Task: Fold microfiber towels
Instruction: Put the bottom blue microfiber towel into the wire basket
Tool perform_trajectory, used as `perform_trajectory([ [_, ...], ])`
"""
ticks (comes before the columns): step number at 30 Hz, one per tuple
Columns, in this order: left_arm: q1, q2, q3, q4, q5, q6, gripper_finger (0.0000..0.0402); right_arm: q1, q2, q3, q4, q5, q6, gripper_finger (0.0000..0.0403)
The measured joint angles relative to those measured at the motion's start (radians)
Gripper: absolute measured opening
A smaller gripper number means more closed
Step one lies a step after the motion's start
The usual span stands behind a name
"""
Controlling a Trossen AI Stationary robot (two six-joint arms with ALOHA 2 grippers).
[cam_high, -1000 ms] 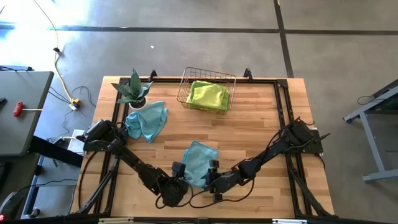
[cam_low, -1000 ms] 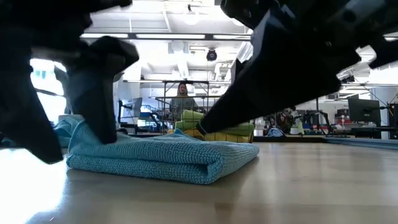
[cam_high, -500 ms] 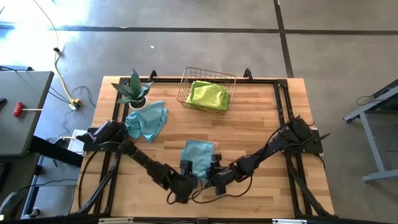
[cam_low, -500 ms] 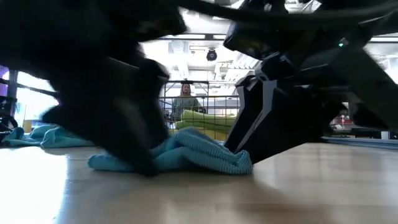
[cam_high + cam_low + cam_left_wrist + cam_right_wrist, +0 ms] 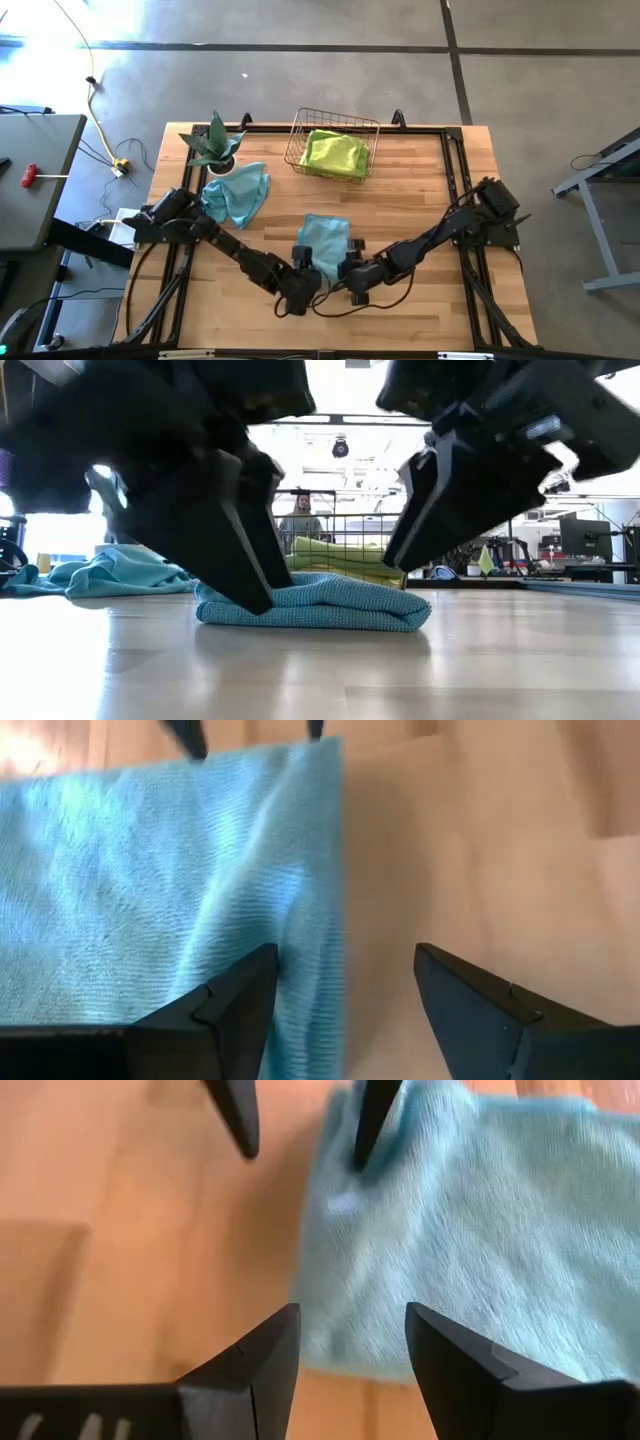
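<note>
Both arms are working low over the near half of the wooden surface, and the folded teal towel is lying flat right between and just ahead of the two claws. The left claw is sitting at the towel's near left corner, its fingers standing apart; one finger is resting against the towel's edge while the other is over bare wood just beside it, so nothing is being pinched. The right claw is hovering at the towel's near right corner, its fingers also apart, straddling the near edge of the cloth without clamping it. From table height, the towel is lying as a thick folded pad, with the two dark claws pointing down at either end of it.

Beyond the left claw, a second teal towel is lying crumpled, touching the pot of a spiky potted plant at the far left corner. Farther out, past both claws, a wire basket is holding a lime green towel. A person is showing in the room behind the basket.
</note>
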Motion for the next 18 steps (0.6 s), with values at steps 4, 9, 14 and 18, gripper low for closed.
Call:
perform_trajectory([
  [4,-0.019,-0.015,-0.001,-0.049,-0.009,0.007,0.0227,0.016,0.015,0.001,0.064,0.012,0.010,0.0176],
  [9,-0.025,-0.015,-0.002,-0.085,-0.046,0.000,0.0227,0.024,0.050,0.002,0.130,0.013,0.013,0.0176],
  [14,-0.024,-0.015,-0.001,-0.108,-0.079,0.000,0.0227,0.023,0.097,0.002,0.149,0.012,0.027,0.0176],
  [18,-0.017,-0.004,0.000,-0.105,-0.035,-0.001,0.0227,0.023,0.121,0.002,0.162,0.011,0.028,0.0176],
])
